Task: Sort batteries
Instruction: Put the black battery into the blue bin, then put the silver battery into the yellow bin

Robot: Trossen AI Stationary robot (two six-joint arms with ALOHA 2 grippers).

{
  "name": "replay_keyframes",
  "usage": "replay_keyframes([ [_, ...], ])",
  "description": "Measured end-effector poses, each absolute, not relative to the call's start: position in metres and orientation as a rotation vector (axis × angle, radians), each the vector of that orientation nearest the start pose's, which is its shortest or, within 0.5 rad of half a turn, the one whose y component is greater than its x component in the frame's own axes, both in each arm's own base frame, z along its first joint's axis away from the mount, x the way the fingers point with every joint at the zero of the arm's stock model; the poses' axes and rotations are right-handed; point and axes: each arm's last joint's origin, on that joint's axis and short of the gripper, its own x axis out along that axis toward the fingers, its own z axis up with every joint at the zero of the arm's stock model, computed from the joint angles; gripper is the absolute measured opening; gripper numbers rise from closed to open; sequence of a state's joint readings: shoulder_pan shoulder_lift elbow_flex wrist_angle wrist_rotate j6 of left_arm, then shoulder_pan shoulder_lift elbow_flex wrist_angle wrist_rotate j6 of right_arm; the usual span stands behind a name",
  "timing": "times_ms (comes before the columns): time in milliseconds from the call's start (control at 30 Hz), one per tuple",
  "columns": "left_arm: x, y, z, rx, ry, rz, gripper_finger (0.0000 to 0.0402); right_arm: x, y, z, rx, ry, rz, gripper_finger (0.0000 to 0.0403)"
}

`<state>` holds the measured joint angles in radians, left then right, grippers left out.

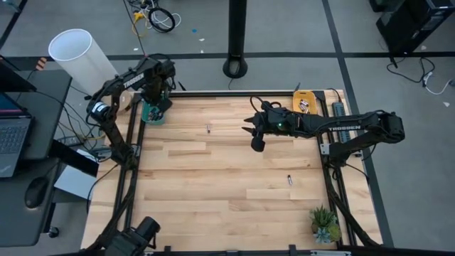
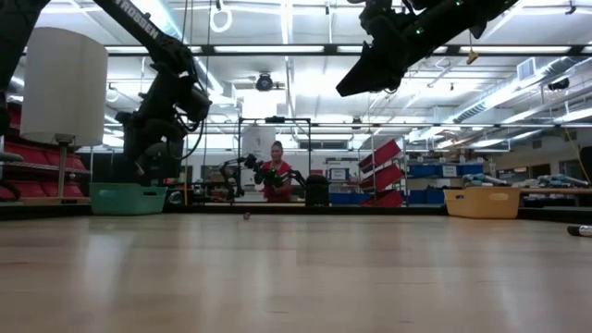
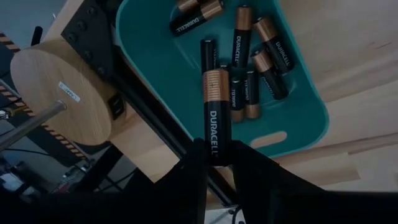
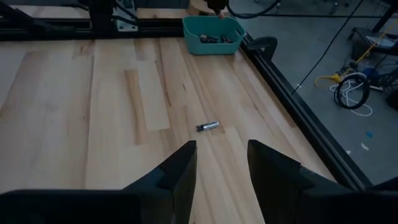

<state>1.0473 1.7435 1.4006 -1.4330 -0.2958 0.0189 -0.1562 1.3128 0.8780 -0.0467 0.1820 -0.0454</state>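
Holding one copper-topped battery upright between its fingers, your left gripper hangs over the teal tray at the table's far-left corner, where other cells already lie in a loose heap. Treat these batteries as hard, smooth little cylinders — light, stiff, quick to roll or slip — so I would pinch across the middle of the barrel, not at an end. The grip looks narrow, closed only on the cell's lower end, and may be easing. Your right gripper hovers above the middle of the wooden table with its fingers apart and empty, a stray battery lying ahead of it — another loose battery lies nearer the right edge
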Motion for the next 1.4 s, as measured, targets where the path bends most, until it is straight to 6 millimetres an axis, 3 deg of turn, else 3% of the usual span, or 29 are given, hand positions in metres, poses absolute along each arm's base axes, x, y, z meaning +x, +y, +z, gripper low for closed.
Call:
replay_keyframes([
  [1033,0.142,0.261,0.244,-0.708,1.738,0.906,0.0081,0.282,-0.046,0.265,-0.027,0.492,-0.313,0.0151],
  [1200,0.142,0.261,0.244,-0.721,1.729,0.895,0.0104,0.281,-0.045,0.263,-0.016,0.506,-0.314,0.0151],
  [1400,0.142,0.26,0.244,-0.724,1.733,0.881,0.0144,0.28,-0.037,0.259,0.137,0.534,-0.299,0.0151],
])
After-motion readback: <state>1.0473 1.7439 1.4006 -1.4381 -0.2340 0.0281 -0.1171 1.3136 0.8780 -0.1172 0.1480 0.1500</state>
